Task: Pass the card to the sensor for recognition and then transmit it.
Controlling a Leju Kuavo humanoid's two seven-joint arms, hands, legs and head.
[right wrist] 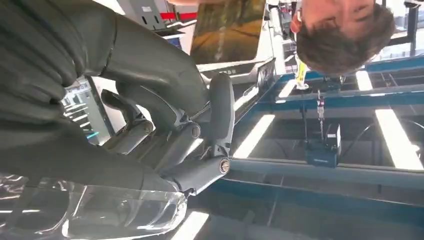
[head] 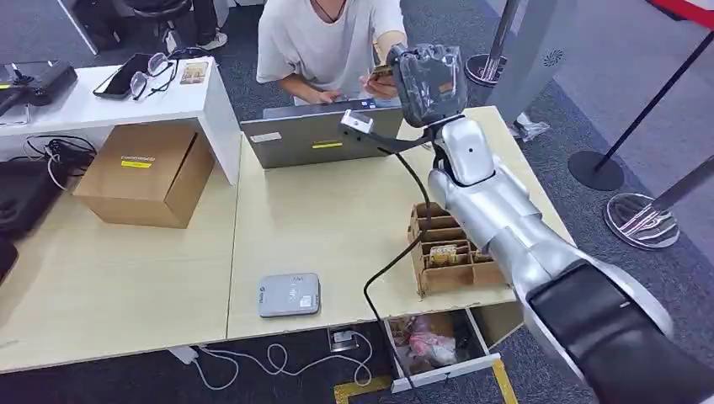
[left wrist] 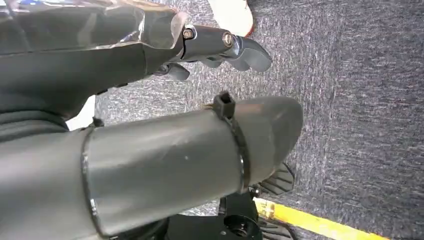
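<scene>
Head view: at one o'clock the right robot hand (head: 427, 82), fingers curled closed, is by the card (right wrist: 228, 29) in a person's hand (head: 383, 82).

Cardboard box (head: 145, 172), laptop (head: 313, 135), glasses (head: 157, 67), possibly phone (head: 126, 74).

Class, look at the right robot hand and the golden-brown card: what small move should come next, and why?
Probably ease the right robot hand back. The golden-brown rectangular card is at the person's hand, and the fingers look curled closed, though contact is unclear.
</scene>
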